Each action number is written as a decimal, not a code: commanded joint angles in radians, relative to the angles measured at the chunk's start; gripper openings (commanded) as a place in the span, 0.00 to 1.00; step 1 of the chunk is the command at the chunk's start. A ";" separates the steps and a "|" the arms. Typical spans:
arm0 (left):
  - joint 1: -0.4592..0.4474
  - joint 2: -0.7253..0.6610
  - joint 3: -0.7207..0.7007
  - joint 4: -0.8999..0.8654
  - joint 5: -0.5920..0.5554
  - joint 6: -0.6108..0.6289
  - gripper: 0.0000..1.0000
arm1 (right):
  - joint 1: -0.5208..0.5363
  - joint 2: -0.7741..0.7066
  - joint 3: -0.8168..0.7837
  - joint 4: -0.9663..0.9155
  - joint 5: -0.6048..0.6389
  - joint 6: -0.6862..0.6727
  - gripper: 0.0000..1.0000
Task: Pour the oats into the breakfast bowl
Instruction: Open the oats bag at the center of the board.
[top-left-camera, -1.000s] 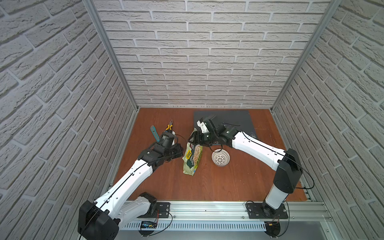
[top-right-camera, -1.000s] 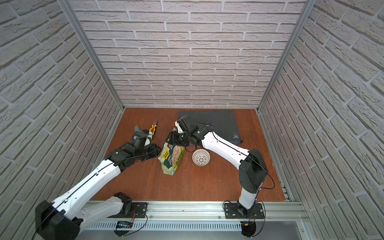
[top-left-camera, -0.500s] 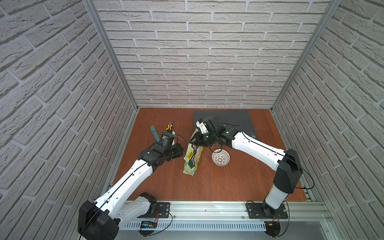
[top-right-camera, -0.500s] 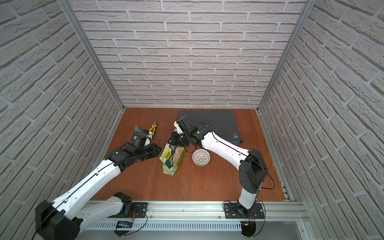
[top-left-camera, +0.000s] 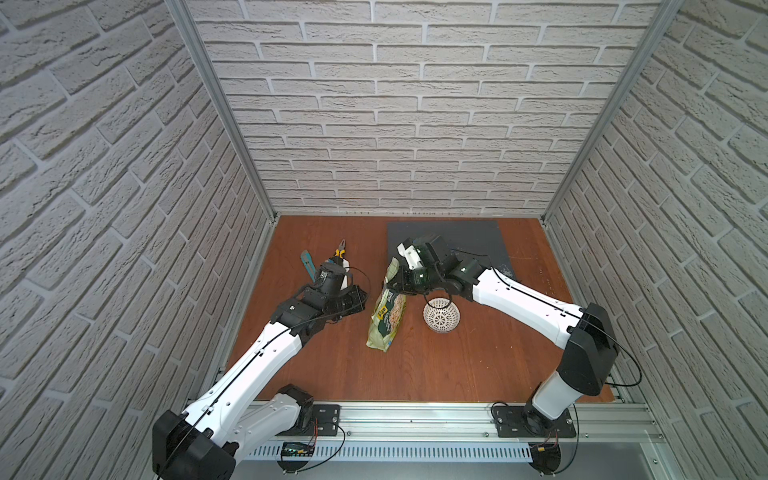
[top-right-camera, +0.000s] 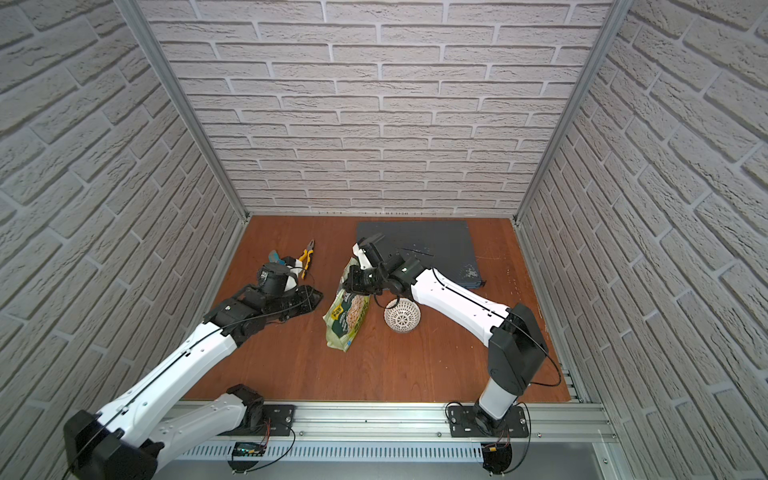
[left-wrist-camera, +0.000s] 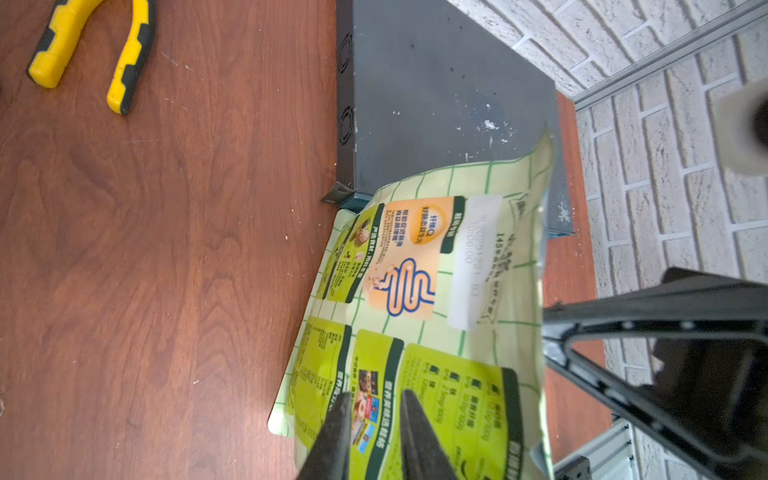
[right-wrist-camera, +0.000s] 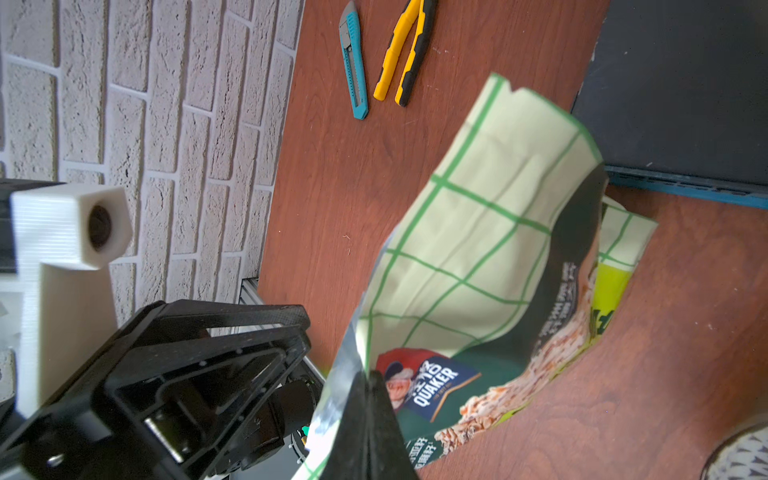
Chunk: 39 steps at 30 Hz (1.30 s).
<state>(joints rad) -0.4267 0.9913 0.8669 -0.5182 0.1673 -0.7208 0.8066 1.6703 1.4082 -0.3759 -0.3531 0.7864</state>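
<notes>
Within brick walls (top-left-camera: 395, 124), a wooden tabletop (top-left-camera: 436, 374) holds the bowl (top-left-camera: 441, 320)

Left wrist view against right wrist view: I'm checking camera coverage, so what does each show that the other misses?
Only the left wrist view shows the pouch's back face with its orange label. Only the right wrist view shows its Quaker logo, the blue utility knife and part of the white bowl. Both show the pouch, the yellow pliers, the dark mat and the wooden table.
</notes>
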 joint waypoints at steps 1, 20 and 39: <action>0.012 -0.027 0.027 0.098 0.080 -0.028 0.32 | -0.005 -0.024 -0.029 0.040 -0.023 -0.005 0.03; -0.008 0.126 0.067 0.217 0.195 -0.038 0.31 | -0.002 -0.034 -0.035 0.048 -0.015 -0.012 0.03; -0.023 0.092 0.040 0.189 -0.009 0.032 0.00 | 0.008 -0.080 -0.002 -0.126 0.154 -0.102 0.03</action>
<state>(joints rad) -0.4568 1.1252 0.9123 -0.3378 0.2913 -0.7315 0.8150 1.6497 1.3884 -0.3767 -0.2996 0.7357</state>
